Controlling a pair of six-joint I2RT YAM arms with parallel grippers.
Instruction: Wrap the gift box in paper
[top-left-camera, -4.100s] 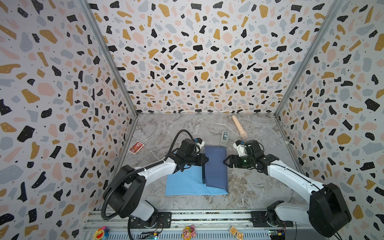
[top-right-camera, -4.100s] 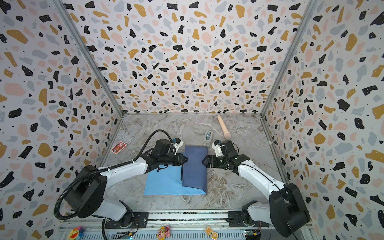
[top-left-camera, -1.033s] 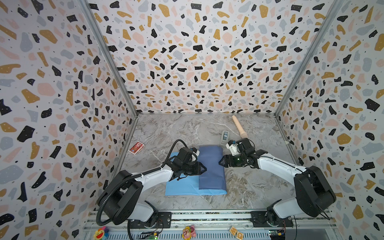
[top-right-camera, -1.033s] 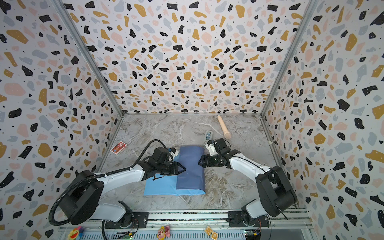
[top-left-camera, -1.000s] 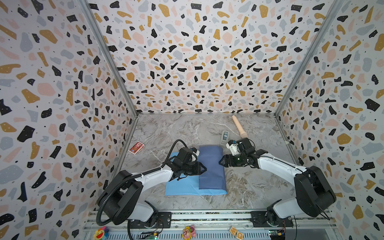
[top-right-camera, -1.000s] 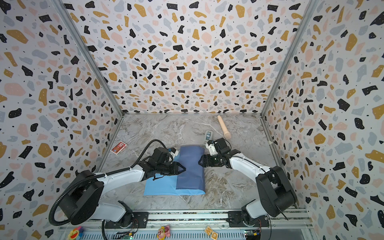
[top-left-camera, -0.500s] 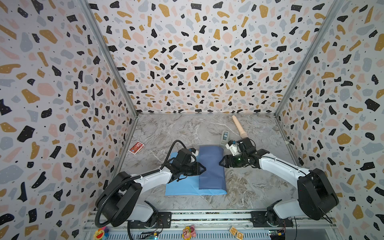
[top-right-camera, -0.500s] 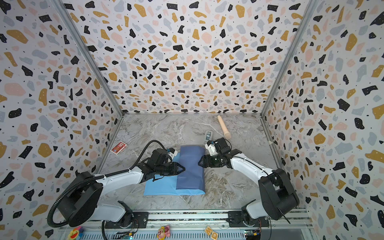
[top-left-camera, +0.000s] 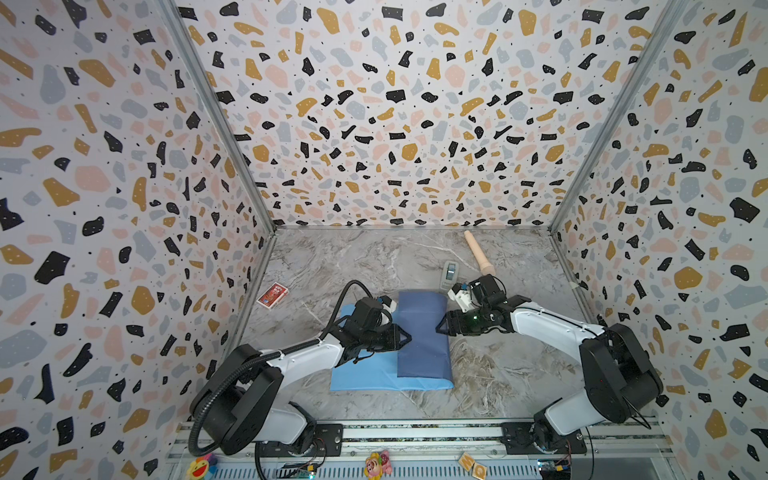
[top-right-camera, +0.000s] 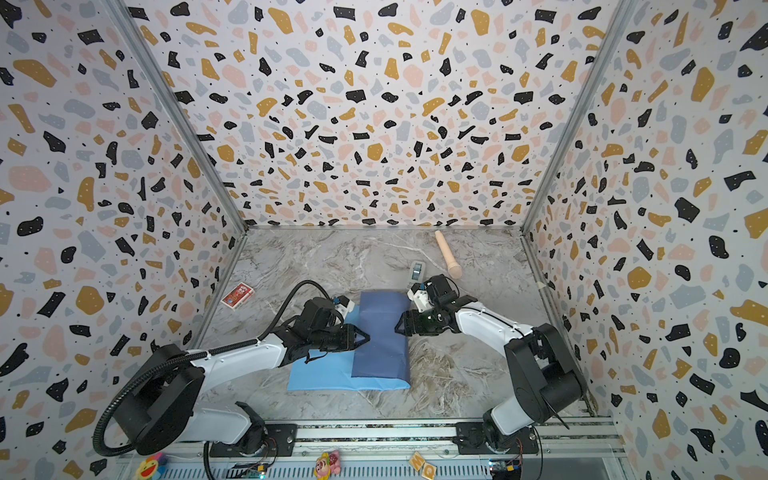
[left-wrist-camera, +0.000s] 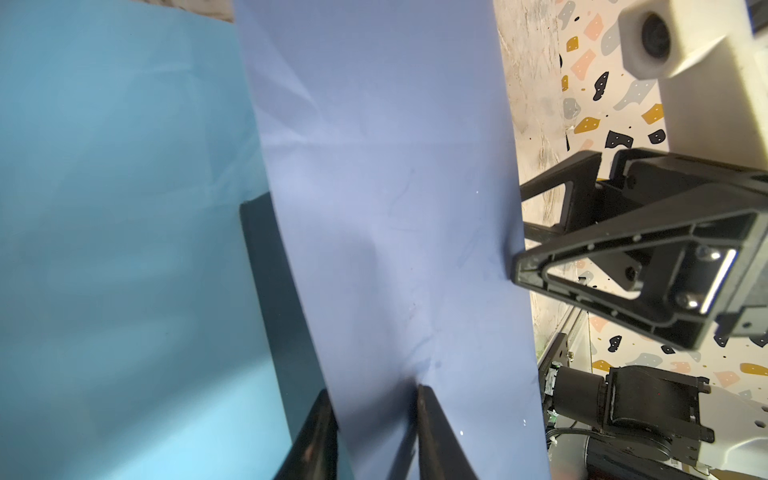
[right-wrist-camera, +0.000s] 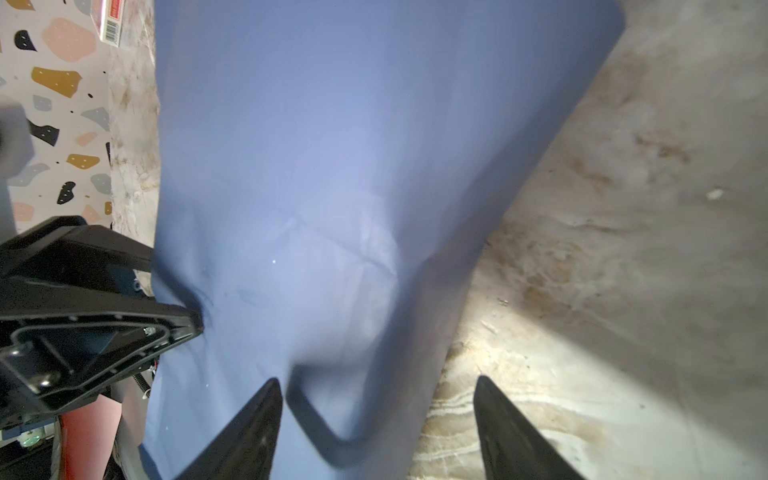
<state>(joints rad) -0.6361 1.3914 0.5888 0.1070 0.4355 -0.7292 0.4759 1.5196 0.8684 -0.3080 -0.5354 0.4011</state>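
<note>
Top view: thin matte blue paper (top-left-camera: 422, 332) folded on veined table (top-left-camera: 353, 266), darker flap's long axis running front to back | left wrist view: box (left-wrist-camera: 270, 282) under flap, one dark straight edge peeking | left claw (top-left-camera: 409, 338) nearly closed at flap edge, grip unclear | right claw (top-left-camera: 437, 328) gaping.

gift box (left-wrist-camera: 276, 291) mostly under paper (left-wrist-camera: 374, 187), card pack (right-wrist-camera: 111, 20) cut by edge
</note>
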